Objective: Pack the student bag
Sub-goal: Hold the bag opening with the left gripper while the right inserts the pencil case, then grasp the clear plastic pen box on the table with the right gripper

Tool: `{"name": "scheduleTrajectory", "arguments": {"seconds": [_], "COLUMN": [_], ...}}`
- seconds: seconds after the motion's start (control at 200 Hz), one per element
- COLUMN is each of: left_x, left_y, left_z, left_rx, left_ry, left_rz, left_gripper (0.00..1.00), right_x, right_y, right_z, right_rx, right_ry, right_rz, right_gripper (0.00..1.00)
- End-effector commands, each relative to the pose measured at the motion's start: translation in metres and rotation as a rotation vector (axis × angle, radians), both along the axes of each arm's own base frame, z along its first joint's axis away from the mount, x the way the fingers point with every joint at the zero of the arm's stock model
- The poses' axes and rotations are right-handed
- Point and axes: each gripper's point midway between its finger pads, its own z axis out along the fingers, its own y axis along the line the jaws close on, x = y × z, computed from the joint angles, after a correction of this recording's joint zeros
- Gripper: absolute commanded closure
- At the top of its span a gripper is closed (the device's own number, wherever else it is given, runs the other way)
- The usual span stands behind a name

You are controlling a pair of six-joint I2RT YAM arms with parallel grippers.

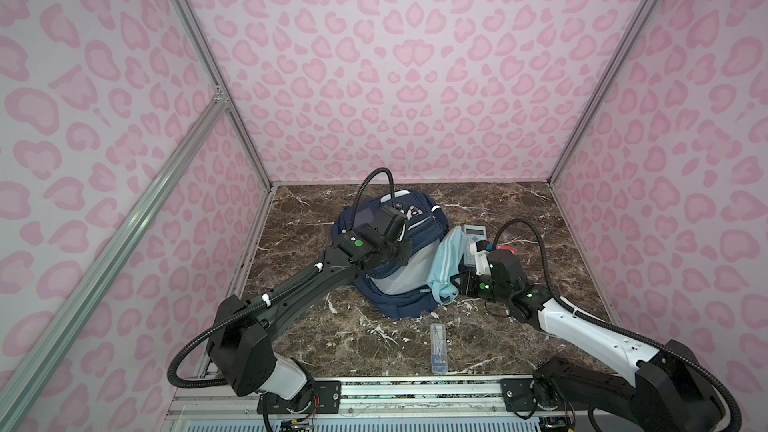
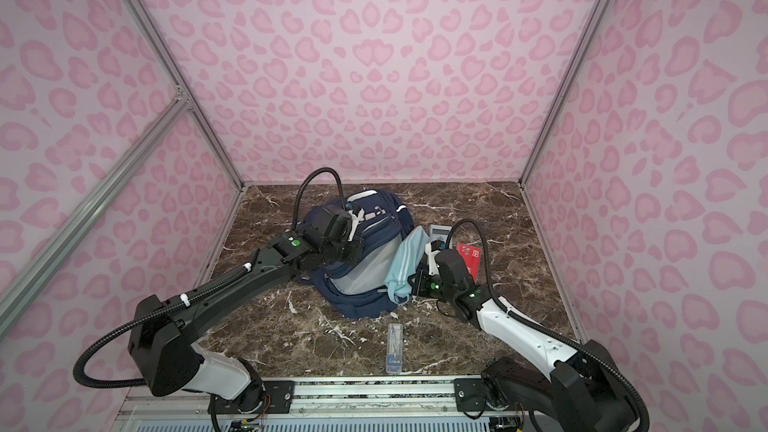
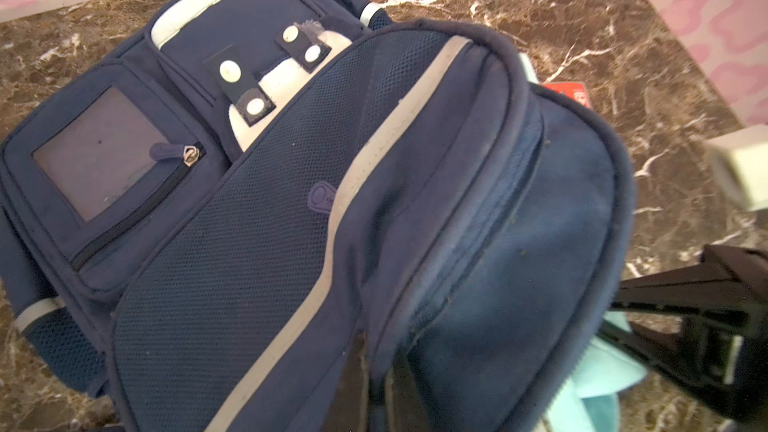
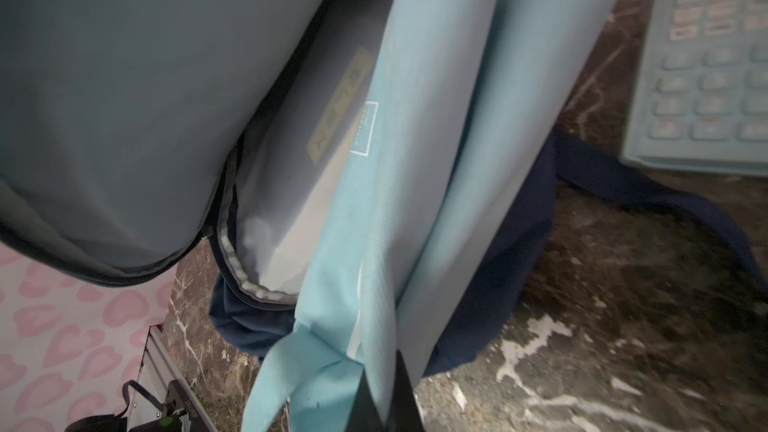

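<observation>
The student bag [image 1: 353,218] [image 2: 386,205], a navy backpack, lies at the middle of the marble table. Its main compartment gapes, showing grey lining [image 1: 395,272] [image 4: 124,97]. My left gripper [image 1: 401,257] [image 2: 353,249] [image 3: 378,392] is shut on a fold of the bag's [image 3: 249,243] front panel and holds it raised. My right gripper [image 1: 455,284] [image 2: 415,286] [image 4: 384,405] is shut on the end of a light-blue striped pouch [image 1: 451,259] [image 2: 405,259] [image 4: 457,118]. The pouch hangs at the right edge of the opening.
A light-blue calculator [image 1: 473,238] [image 2: 439,232] [image 4: 715,56] and a red card [image 1: 505,249] [image 2: 471,257] lie right of the bag, behind my right wrist. A clear plastic case [image 1: 439,347] [image 2: 395,347] lies near the front edge. Pink patterned walls close off three sides.
</observation>
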Motion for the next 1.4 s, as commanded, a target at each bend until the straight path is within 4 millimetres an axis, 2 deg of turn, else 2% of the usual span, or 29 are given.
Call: {"name": "scheduleTrajectory", "arguments": {"seconds": [0.0,0.115,0.235,0.375,0.54,0.695,0.77,0.79,0.82,0.88,0.955,1.15,1.28,1.36,1.4], "left_x": [-0.004,-0.004,-0.001,0.002,0.007,0.008,0.006,0.006,0.007,0.009,0.013,0.020,0.020,0.021,0.021], "left_y": [-0.017,-0.018,-0.010,-0.006,0.001,0.004,0.006,0.006,0.008,0.013,0.022,0.038,0.037,0.041,0.044], "left_z": [0.026,0.032,0.033,0.052,0.066,0.080,0.080,0.080,0.076,0.067,0.053,0.020,0.011,0.007,0.003], "left_rx": [-0.162,-0.197,-0.206,-0.242,-0.320,-0.396,-0.397,-0.398,-0.393,-0.377,-0.366,-0.319,-0.313,-0.299,-0.285], "left_ry": [0.029,0.024,0.023,-0.013,-0.012,-0.007,-0.012,-0.013,-0.010,0.005,0.019,0.032,0.045,0.040,0.042], "left_rz": [-0.007,-0.009,0.005,-0.003,-0.010,-0.016,-0.015,-0.016,-0.010,0.009,0.040,0.116,0.118,0.136,0.147], "left_gripper": [0.97,0.97,0.97,0.97,0.97,0.97,0.97,0.97,0.97,0.97,0.97,0.97,0.97,0.97,0.97], "right_x": [0.011,0.033,0.059,0.082,0.102,0.125,0.138,0.140,0.141,0.138,0.128,0.091,0.068,0.056,0.050], "right_y": [0.027,0.058,0.096,0.141,0.184,0.210,0.227,0.229,0.232,0.227,0.212,0.161,0.144,0.123,0.112], "right_z": [0.018,0.021,0.021,0.013,0.001,-0.013,-0.011,-0.012,-0.013,-0.016,-0.015,-0.012,-0.023,-0.022,-0.020], "right_rx": [0.044,0.101,0.129,0.171,0.246,0.292,0.366,0.373,0.377,0.342,0.266,0.052,-0.039,-0.093,-0.133], "right_ry": [-0.121,-0.137,-0.160,-0.184,-0.191,-0.217,-0.203,-0.196,-0.187,-0.180,-0.187,-0.174,-0.122,-0.130,-0.143], "right_rz": [0.095,0.153,0.194,0.205,0.141,0.009,0.001,-0.002,0.000,-0.002,-0.009,0.006,0.066,0.049,0.043], "right_gripper": [1.00,1.00,1.00,1.00,1.00,1.00,1.00,0.94,0.78,0.56,0.42,0.27,0.25,0.24,0.10]}}
